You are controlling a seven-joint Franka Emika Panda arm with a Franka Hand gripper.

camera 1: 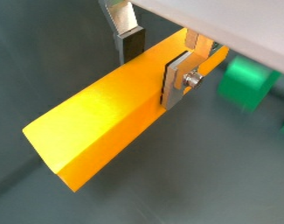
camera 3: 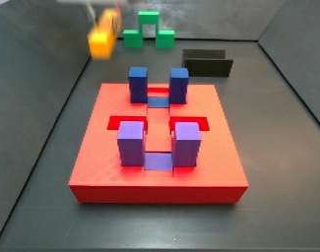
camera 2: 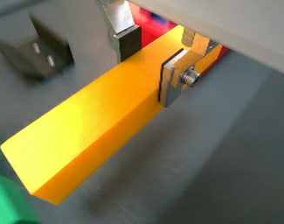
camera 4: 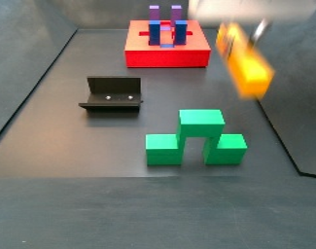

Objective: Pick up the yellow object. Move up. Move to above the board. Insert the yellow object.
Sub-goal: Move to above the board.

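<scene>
My gripper (camera 1: pixel 155 66) is shut on the yellow object (camera 1: pixel 103 118), a long yellow bar with orange sides, with a dark pad on each of its long sides; both wrist views show this (camera 2: pixel 152 66). The bar (camera 2: pixel 92 131) sticks out far past the fingers. In both side views it hangs blurred in the air (camera 3: pixel 103 37) (camera 4: pixel 245 60), clear of the floor and off to one side of the board. The board (camera 3: pixel 156 167) is a red square platform with blue and purple posts and slots. It also shows in a side view (camera 4: pixel 167 56) and as a red patch behind the fingers (camera 2: pixel 138 22).
Green blocks (camera 4: pixel 195 138) stand on the floor below the bar, also seen in a side view (camera 3: pixel 149 34) and a wrist view (camera 1: pixel 246 83). The dark fixture (camera 4: pixel 111 95) stands between them and the board, and also shows in a wrist view (camera 2: pixel 33 54). Grey walls enclose the floor.
</scene>
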